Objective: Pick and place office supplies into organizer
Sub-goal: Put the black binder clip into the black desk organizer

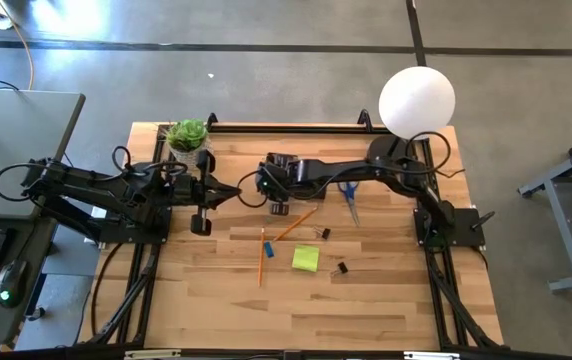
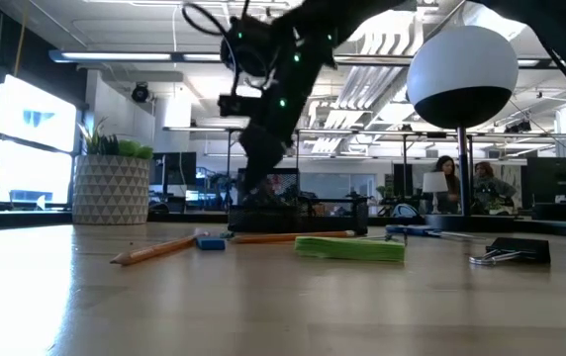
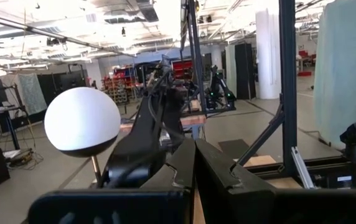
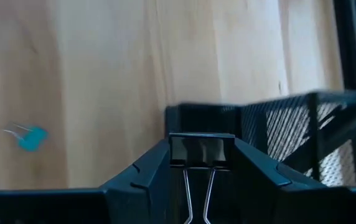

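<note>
While one binder clip (image 4: 201,151) is gripped, two (image 1: 341,268) lie loose

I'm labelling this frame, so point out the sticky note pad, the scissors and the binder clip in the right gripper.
sticky note pad (image 1: 305,259): high view, middle of its top sheet.
scissors (image 1: 347,190): high view, blue handles.
binder clip (image 4: 201,151): right wrist view, black body between the fingers.

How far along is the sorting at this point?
Done: nothing visibly in the organizer yet. In hand: the right gripper holds a binder clip just above the organizer. Left on the table: two pencils, sticky note pad, scissors, two more clips. The left gripper waits, shut.
</note>
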Available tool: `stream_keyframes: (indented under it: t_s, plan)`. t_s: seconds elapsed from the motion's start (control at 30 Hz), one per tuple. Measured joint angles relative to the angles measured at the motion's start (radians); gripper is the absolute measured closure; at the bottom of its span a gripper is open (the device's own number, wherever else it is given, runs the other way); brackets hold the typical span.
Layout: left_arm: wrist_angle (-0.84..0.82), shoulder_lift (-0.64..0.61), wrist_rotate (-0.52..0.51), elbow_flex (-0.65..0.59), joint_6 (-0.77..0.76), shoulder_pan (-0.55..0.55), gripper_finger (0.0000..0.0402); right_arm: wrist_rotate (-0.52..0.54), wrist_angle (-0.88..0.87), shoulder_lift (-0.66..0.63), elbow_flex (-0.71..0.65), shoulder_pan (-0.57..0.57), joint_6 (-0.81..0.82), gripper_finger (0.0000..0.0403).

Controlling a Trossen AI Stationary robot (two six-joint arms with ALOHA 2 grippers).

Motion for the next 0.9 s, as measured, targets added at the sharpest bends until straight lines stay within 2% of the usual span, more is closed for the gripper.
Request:
stream_keyframes:
  t_s: [0.17,0.27,0.43,0.7,0.9]
  plan:
    - [0.002,0.0,0.0,0.0,0.015,0.0,0.0401,0.04,0.098,0.002,-0.081,-0.016,-0.004,0.0266]
    - [0.002,0.0,0.0,0.0,0.016,0.0,0.0401,0.018,0.151,0.002,-0.106,-0.019,-0.003,0.0265]
    - [0.002,0.0,0.0,0.0,0.016,0.0,0.0401,0.002,0.148,0.001,-0.117,-0.019,0.017,0.0258]
    - [0.002,0.0,0.0,0.0,0.016,0.0,0.0401,0.003,0.128,-0.001,-0.117,-0.012,0.041,0.0226]
    - [0.002,0.0,0.0,0.0,0.018,0.0,0.0401,-0.001,0.11,-0.002,-0.116,-0.004,0.053,0.0221]
